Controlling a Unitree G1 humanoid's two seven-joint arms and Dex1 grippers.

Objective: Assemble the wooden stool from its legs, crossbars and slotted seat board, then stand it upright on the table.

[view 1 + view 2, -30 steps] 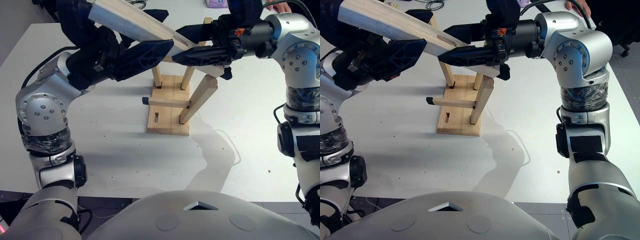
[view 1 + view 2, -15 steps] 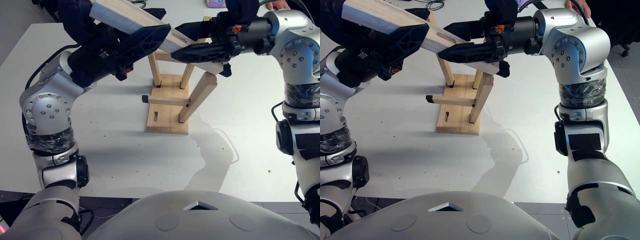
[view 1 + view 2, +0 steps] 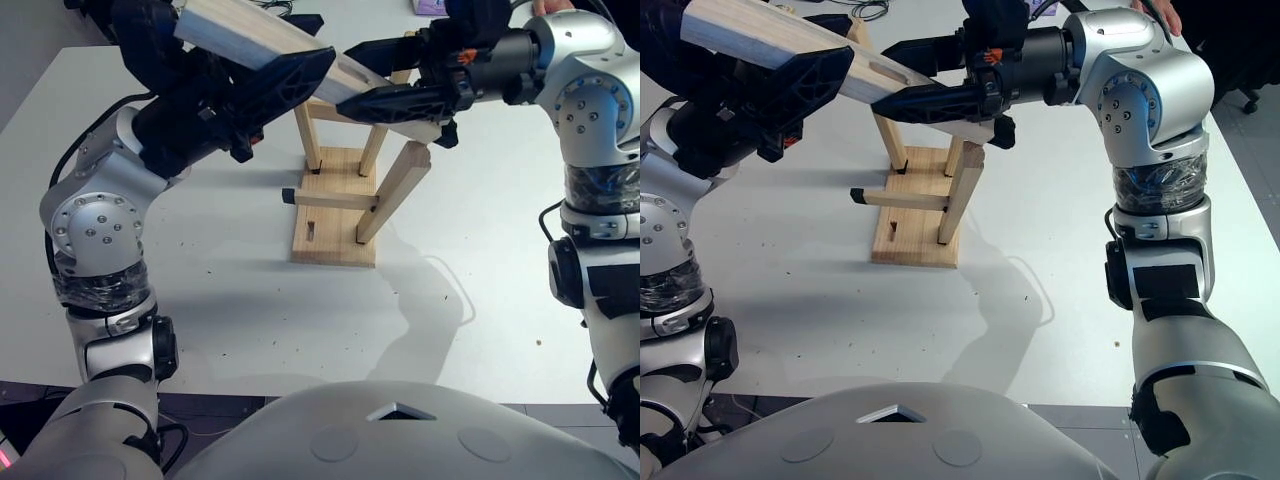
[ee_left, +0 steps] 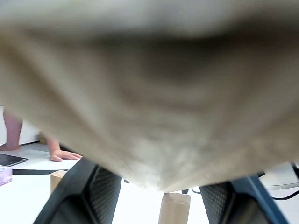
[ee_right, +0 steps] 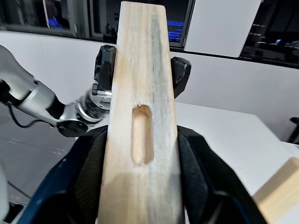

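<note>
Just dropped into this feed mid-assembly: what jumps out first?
A long slotted wooden piece is held in mid-air over the middle of the table, with the left gripper and the right gripper both shut on it. Below it, the seat board lies flat with several legs standing up from it, and a crossbar juts sideways from the nearest one.

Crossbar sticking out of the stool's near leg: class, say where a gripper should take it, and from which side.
Take the crossbar near its free, black-tipped end, probably from above on the robot's left. It lies roughly level and seems raised off the seat board below, so a grip can close on its front and back faces. Its other end sits in the near leg.
</note>
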